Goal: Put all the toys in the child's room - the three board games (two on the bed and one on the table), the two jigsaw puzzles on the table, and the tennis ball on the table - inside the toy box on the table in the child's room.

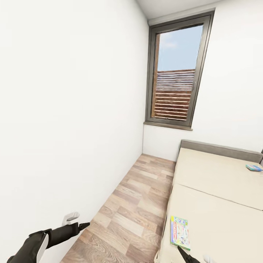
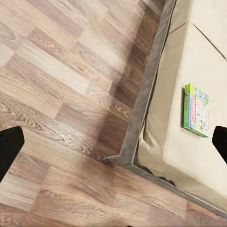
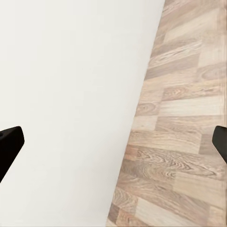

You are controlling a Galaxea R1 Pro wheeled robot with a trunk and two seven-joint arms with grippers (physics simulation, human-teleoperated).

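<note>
A green-blue board game [image 1: 180,232] lies flat near the front edge of the cream bed [image 1: 219,204], and the left wrist view has it [image 2: 196,110] close to the mattress corner. A smaller blue board game [image 1: 254,167] rests on the far section, at the right edge of the picture. My right gripper hangs low over the wood floor by the white wall, open and empty [image 2: 113,146]. My left gripper sits just below the green-blue box, also open and empty [image 3: 113,146]. The toy box, table, jigsaw puzzles and tennis ball are out of view.
A narrow strip of wood plank floor [image 1: 138,204] runs between the white wall [image 1: 65,128] and the bed, up to a tall grey-framed window [image 1: 178,73]. A small white piece is part of my right arm. The bed has a grey base edge [image 2: 146,99].
</note>
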